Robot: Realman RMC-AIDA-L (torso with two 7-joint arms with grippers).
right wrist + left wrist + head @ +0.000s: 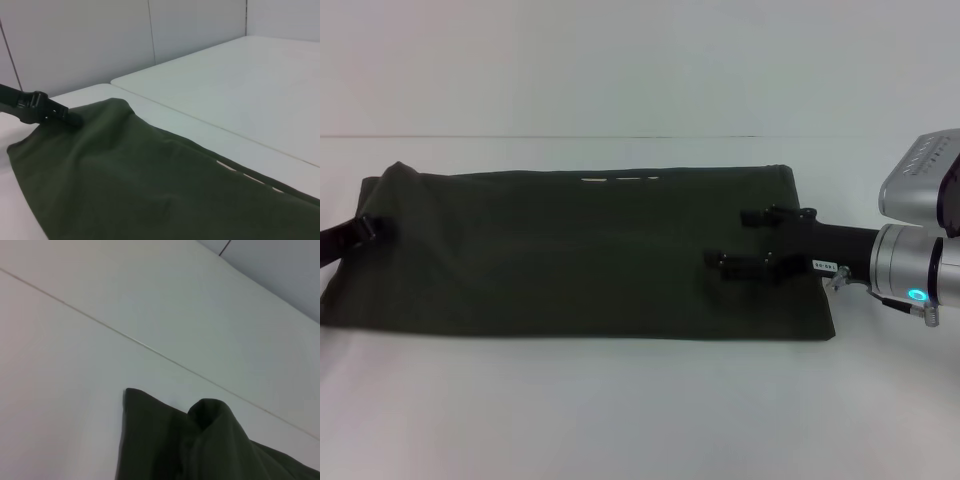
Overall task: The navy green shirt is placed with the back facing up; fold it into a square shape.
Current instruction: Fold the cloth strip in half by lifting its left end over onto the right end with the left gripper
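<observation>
Two grippers are on the navy green shirt (580, 255), one at each end, and the shirt itself lies stretched out as a long dark band across the middle of the white table (620, 420). Plain cloth faces up; along its far edge a thin line of cream lettering (620, 181) peeks out. Over at the shirt's right end, the right gripper (747, 240) reaches in low over the fabric, its two black fingers (760, 217) spread apart with a clear gap between them, lying on or just above the cloth, nothing pinched. At the shirt's left end, the left gripper (375, 229) is just opening its fingers to let go of the far corner, and the cloth rises into a small peak there. The right wrist view shows that same gripper (55, 113) starting to open at the raised corner of the shirt (150, 180). From the left wrist view, only a bunched fold of the shirt (200, 445) shows against the table (75, 365), with a seam line running across the tabletop beyond it
</observation>
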